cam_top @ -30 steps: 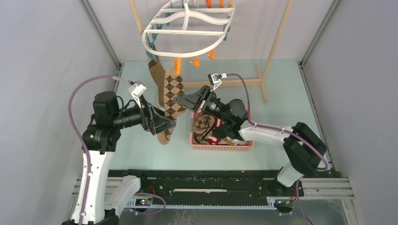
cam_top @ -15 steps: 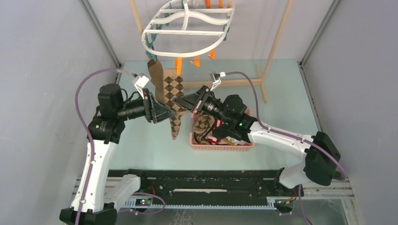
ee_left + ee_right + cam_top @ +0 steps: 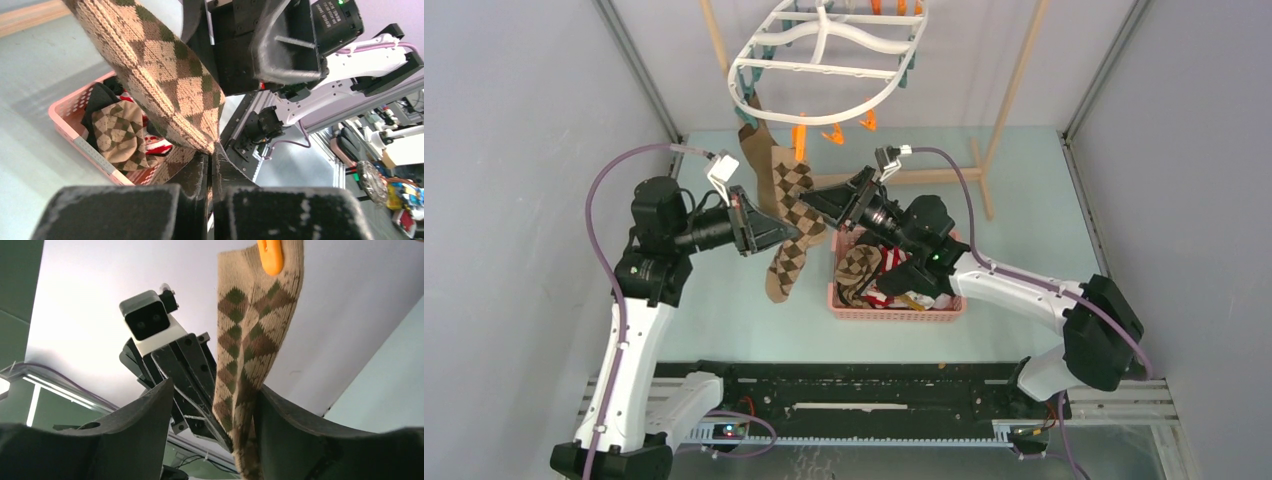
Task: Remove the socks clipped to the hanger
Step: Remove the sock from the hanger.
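**A:** Top view first: where's the argyle sock?

**B:** It's hanging from an orange clothespin on the hanger, just beside the pink basket. I judge it light, limp and stretchy. I'd pinch it mid-leg and pull down, expecting it to stretch before the clip lets go.

**A:** Left wrist?

**B:** My left gripper is clamped tight on a fold of the knit.

**A:** Right wrist?

**B:** My right gripper stands fairly wide. The sock dangles between its fingers, not squeezed as far as I can tell.

**A:** And against 1 second back?

**B:** They've swapped roles. Then the right pinched the sock and the left gaped. The sock hung straighter, and now it kinks at my left grip.
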Available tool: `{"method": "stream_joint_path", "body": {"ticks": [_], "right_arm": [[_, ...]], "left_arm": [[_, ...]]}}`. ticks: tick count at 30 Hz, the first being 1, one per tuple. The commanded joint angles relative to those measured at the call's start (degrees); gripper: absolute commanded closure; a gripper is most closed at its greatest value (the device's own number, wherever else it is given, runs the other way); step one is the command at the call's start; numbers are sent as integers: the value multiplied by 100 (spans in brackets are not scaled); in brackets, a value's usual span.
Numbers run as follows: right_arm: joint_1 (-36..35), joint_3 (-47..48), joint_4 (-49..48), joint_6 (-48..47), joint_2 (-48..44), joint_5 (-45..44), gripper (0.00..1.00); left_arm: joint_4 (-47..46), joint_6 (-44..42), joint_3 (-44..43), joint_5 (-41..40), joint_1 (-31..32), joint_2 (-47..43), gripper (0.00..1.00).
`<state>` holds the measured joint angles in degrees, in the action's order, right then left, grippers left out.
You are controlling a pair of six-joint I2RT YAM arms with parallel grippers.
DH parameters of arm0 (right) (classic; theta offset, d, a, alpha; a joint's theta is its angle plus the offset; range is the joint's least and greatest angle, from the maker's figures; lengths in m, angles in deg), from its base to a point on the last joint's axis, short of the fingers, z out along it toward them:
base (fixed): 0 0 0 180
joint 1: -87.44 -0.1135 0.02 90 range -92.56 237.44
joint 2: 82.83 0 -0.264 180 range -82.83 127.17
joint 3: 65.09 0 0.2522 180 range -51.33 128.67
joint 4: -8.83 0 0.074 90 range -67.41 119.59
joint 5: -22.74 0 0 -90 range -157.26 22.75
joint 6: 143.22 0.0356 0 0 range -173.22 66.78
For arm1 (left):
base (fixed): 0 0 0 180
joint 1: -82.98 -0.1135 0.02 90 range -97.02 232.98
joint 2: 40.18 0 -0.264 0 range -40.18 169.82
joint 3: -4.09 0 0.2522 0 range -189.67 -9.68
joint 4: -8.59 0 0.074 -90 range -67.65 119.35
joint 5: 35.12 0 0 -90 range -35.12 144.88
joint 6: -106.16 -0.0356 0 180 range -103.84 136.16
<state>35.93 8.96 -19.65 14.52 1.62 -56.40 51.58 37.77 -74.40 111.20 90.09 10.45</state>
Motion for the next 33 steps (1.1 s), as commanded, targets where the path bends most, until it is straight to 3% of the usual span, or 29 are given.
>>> {"method": "stream_joint_path", "body": {"ticks": [1, 6, 8, 11, 15, 28, 33], "right_arm": [[145, -78, -957, 660, 231, 36, 27], [230, -130, -1565, 1025, 639, -113, 14], [240, -119, -2104, 1234, 873, -213, 2], [267, 56, -2674, 1404, 1172, -321, 0], [303, 398, -2734, 1261, 1296, -365, 0], [627, 1340, -3302, 1682, 2100, -55, 25], [715, 1701, -3374, 1875, 2346, 92, 29]], "left_arm": [[-368, 387, 128, 358, 27, -129, 100], [-639, 798, 123, 595, 27, -211, 100], [-672, 868, 98, 657, 28, -209, 100], [-667, 914, 55, 688, 19, -216, 100], [-596, 924, 5, 772, -35, -213, 100], [-475, 1066, -85, 981, -41, -356, 100], [-450, 1083, -84, 1034, -43, -412, 100]]}}
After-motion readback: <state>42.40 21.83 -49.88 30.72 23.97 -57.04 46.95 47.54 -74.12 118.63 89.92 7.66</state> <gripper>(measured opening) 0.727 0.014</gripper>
